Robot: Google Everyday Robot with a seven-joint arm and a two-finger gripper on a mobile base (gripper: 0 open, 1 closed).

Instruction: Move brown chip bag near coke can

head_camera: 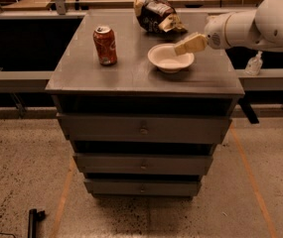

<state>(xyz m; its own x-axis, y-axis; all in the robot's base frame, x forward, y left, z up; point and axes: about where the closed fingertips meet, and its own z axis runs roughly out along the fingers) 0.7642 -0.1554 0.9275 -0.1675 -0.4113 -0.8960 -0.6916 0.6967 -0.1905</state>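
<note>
The brown chip bag (155,12) lies crumpled at the back middle of the grey cabinet top (116,71). The coke can (105,45) stands upright to the front left of the bag, well apart from it. My gripper (188,44) reaches in from the right on a white arm. It hovers over the right rim of a white bowl (168,58), in front of and to the right of the bag. It holds nothing that I can see.
The white bowl sits between the can and the cabinet's right edge. The cabinet has three drawers (143,129) below. A small clear bottle (253,63) stands on the ledge at the right. A rail runs behind the cabinet.
</note>
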